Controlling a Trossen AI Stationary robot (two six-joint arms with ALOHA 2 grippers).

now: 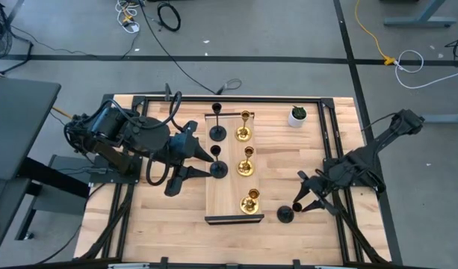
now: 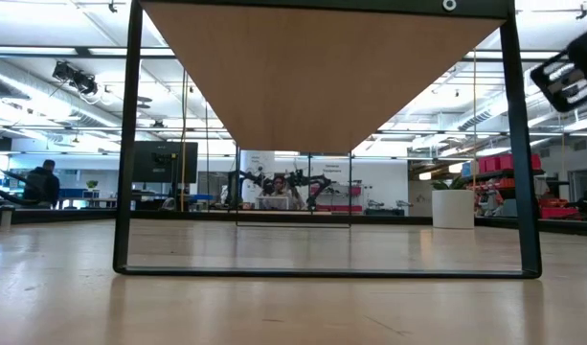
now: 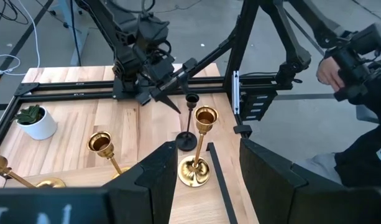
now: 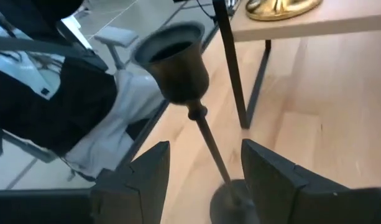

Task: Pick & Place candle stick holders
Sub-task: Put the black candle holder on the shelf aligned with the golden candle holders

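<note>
Beside the near end of the raised wooden shelf (image 1: 230,200), with open right gripper (image 1: 304,203) straddling the matte black candle stick holder (image 1: 285,214), centre on stem, close, lift upright.

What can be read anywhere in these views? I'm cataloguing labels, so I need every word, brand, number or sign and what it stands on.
No readable text in any view.
Red signage in the room behind the table: too small and blurred to read.
The candle stick holders, the white pot and both arms bear no legible marking.
</note>
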